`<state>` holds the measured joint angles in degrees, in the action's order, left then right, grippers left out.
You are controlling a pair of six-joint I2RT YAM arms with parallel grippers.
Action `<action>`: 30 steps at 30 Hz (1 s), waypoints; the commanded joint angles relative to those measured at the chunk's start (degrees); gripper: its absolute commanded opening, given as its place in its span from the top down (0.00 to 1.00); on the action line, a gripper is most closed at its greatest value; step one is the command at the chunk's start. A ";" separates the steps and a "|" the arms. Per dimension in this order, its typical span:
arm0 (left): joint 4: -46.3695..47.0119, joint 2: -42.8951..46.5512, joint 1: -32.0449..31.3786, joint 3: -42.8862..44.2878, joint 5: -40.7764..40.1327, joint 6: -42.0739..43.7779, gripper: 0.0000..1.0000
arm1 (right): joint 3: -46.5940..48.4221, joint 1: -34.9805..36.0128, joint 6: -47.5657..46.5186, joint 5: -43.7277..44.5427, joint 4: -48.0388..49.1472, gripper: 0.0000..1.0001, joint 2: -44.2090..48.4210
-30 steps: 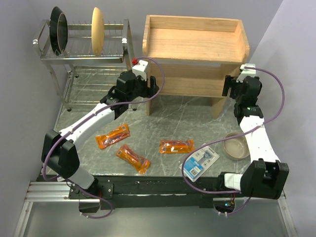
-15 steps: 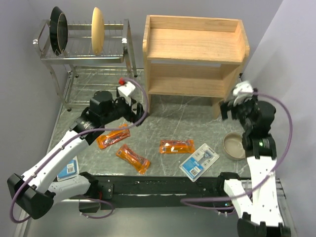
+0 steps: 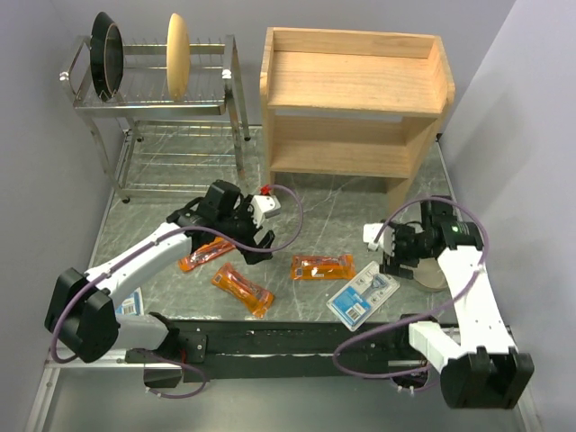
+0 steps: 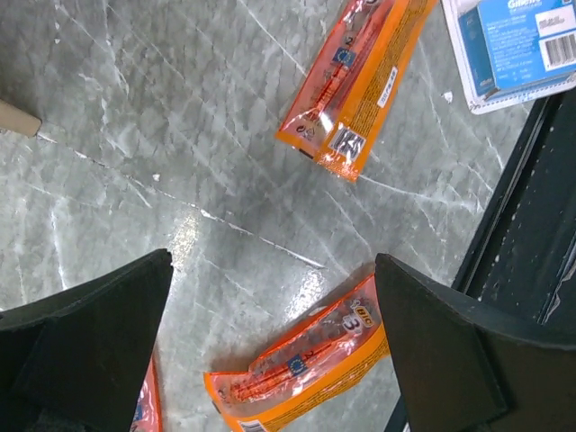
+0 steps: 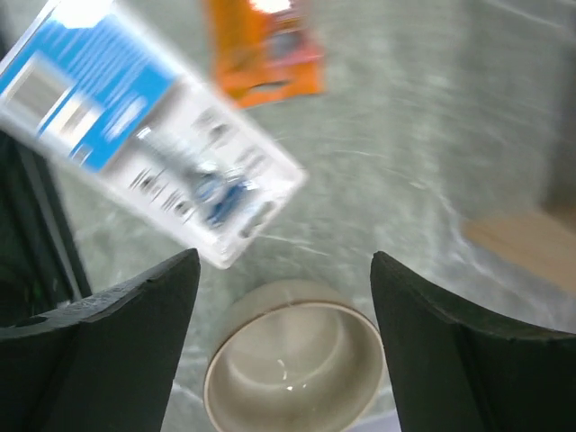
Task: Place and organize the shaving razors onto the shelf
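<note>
left gripper [image 4: 272,261]: jaws spread wide with nothing between them. it hangs over bare table [image 3: 342,211], among the three orange packets.
right gripper [image 5: 283,261]: also wide and empty. it is poised beside the bowl [image 5: 292,360].
blue card [image 3: 363,295]: flat on the table just beside the right gripper, near the front edge. it is blurred in the right wrist view.
second blue card [image 3: 129,306]: at the near left. we see only a sliver past the left arm.
left orange packet [image 3: 202,255]: flat on the table, partly under the left arm.
near orange packet [image 4: 301,373]: flat, closest to the left gripper's opening.
middle orange packet [image 3: 321,266]: flat, between the two grippers.
shelf [image 3: 355,99]: both tiers show no razors, and every pack lies well apart from it.
how the packets will handle: we judge them light, thin and floppy. the glossy film is likely to slip.
where we would hold a packet: across the narrow width at mid-length, where the razors inside give some stiffness.
how the cards will handle: we expect them to be stiffer and just as light, with a smooth clear front.
where we would hold a card: across the short width, over the raised blister rather than the thin rim.
risk: lying flat, they all give a finger little edge to catch, so they may skate on the table.
</note>
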<state>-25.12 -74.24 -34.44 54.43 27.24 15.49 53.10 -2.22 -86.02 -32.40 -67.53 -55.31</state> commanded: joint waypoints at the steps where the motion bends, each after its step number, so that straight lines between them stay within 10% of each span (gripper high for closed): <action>1: -2.64 -0.03 -0.28 4.10 0.27 3.85 0.01 | -0.98 0.55 -22.51 -0.38 -6.14 0.19 -4.97; 10: -6.51 -3.63 -0.19 8.75 -7.64 4.29 0.01 | -3.88 9.94 -31.58 -2.23 -3.32 0.38 -13.07; 30: -1.60 -0.56 3.67 6.56 -8.88 1.48 0.01 | -5.63 22.08 -34.31 13.42 -3.68 0.46 -25.90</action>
<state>-29.08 -77.43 -31.44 61.32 17.61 18.35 49.04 19.00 -112.99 -22.48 -71.33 -80.25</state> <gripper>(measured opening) 0.995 0.550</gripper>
